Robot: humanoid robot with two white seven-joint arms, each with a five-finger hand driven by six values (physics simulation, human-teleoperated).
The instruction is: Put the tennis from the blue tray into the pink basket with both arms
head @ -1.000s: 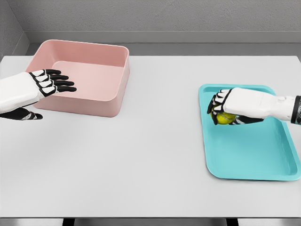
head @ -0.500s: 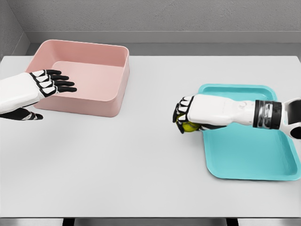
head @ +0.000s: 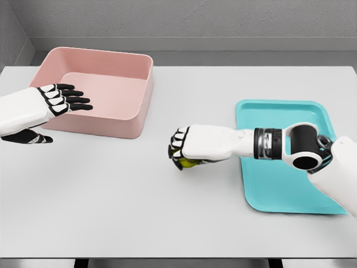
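While left hand (head: 53, 103) hovers open, right hand (head: 187, 148) grips tennis ball (head: 187, 162).

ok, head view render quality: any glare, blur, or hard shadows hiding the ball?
Head view: flat, even lighting, no glare on the table; everything sharp, no motion blur or visible distortion; shadows soft and faint under the right hand and beside the pink basket; the ball is mostly hidden by the fingers, not by shading, only a yellow sliver showing.
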